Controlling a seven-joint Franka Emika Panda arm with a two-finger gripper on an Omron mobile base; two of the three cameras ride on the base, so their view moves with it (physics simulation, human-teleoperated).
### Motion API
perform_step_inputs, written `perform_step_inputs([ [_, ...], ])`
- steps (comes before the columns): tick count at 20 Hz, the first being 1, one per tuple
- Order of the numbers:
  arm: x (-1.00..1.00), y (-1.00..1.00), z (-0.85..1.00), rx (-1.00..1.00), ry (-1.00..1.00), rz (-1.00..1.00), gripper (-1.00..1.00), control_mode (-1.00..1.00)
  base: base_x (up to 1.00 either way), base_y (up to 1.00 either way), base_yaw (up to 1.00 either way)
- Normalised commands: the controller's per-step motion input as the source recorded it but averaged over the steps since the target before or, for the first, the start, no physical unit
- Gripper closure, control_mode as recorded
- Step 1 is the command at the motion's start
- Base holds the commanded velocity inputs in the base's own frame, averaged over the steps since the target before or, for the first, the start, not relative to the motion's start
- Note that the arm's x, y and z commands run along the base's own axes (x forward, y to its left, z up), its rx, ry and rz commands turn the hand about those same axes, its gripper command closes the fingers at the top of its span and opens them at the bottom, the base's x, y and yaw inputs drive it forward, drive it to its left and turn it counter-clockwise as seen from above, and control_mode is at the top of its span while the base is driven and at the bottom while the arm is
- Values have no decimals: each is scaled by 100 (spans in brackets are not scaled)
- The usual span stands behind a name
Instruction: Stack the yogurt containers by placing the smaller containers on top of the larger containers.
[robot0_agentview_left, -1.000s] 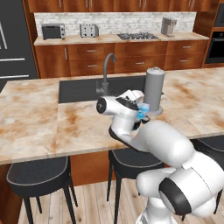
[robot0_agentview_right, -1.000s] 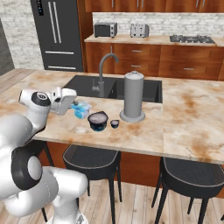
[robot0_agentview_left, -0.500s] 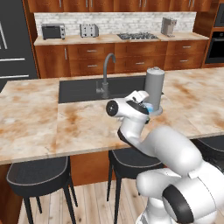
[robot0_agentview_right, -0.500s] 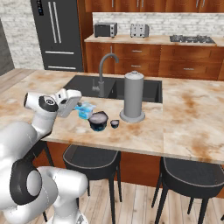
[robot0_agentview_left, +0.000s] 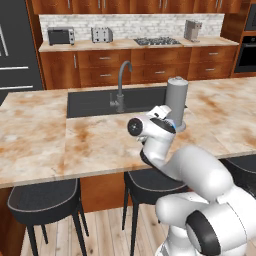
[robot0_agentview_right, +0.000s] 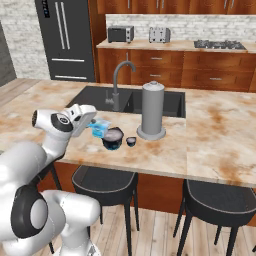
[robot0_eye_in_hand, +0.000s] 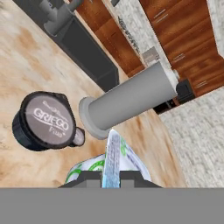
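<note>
My gripper (robot0_agentview_right: 91, 125) is shut on the small light-blue cup (robot0_agentview_right: 100, 129) and holds it just left of the dark navy tub (robot0_agentview_right: 113, 139), well above the counter. In the hand view the cup (robot0_eye_in_hand: 114, 159) sits edge-on between my gripper's (robot0_eye_in_hand: 108, 176) fingertips. The tub (robot0_eye_in_hand: 43, 120) lies ahead with its pale "Griego" lid facing me. The tiny dark cup (robot0_agentview_right: 131, 141) stands right of the tub, and the hand view has that cup (robot0_eye_in_hand: 79, 137) half hidden behind it. From the left base view my hand (robot0_agentview_left: 161, 124) covers the cups.
A tall grey cylinder (robot0_agentview_right: 152, 111) stands just behind and right of the cups, near the sink (robot0_agentview_right: 125, 100) and its faucet (robot0_agentview_right: 117, 82). The marble counter (robot0_agentview_right: 210, 150) stretches bare to the right. Stools stand below the front edge.
My hand has carried the light-blue cup to the right, closer to the navy tub. The tub, the tiny cup and the cylinder have stayed put.
</note>
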Motion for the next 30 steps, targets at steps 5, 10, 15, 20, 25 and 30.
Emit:
perform_step_inputs([
  [5, 21, 0, -8, 0, 0, 1, 100, -100, 0, 0, 0],
  [10, 19, 1, -13, 0, 0, 0, 100, -100, 0, 0, 0],
  [15, 12, 5, -15, 0, 0, 0, 100, -100, 0, 0, 0],
  [20, 11, 6, -15, 0, 0, 0, 100, -100, 0, 0, 0],
  [25, 13, 1, -13, 0, 0, 0, 100, -100, 0, 0, 0],
  [30, 14, 0, -13, -1, 0, 0, 100, -100, 0, 0, 0],
])
